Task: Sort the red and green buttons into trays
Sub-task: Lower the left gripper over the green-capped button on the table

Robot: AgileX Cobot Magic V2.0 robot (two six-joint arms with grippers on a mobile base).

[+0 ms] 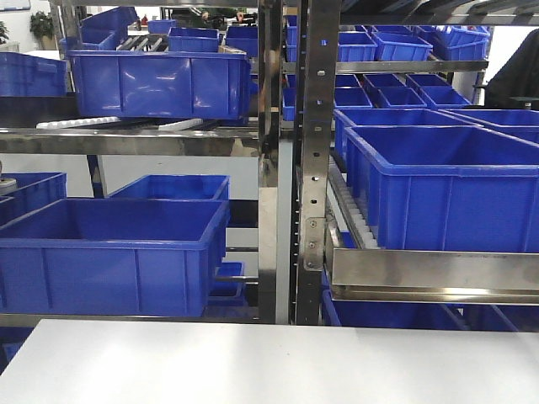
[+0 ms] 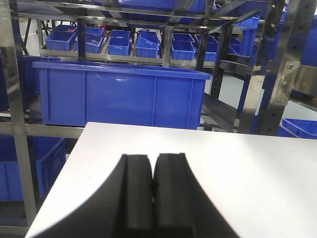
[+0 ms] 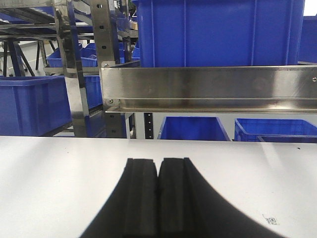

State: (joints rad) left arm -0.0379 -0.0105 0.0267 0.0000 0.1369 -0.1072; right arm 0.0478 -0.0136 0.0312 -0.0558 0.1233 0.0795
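No red or green button and no red or green tray shows in any view. My left gripper (image 2: 153, 161) is shut with nothing between its black fingers, low over the white table (image 2: 237, 163). My right gripper (image 3: 158, 163) is also shut and empty over the same white table (image 3: 54, 173). Neither gripper shows in the front view, where only the bare near strip of the table (image 1: 269, 362) is seen.
A steel rack (image 1: 307, 168) stands just past the table's far edge, loaded with deep blue crates (image 1: 109, 252) (image 1: 446, 185). A steel shelf lip (image 3: 208, 89) juts out at the right. A small printed code mark (image 3: 270, 219) lies on the table.
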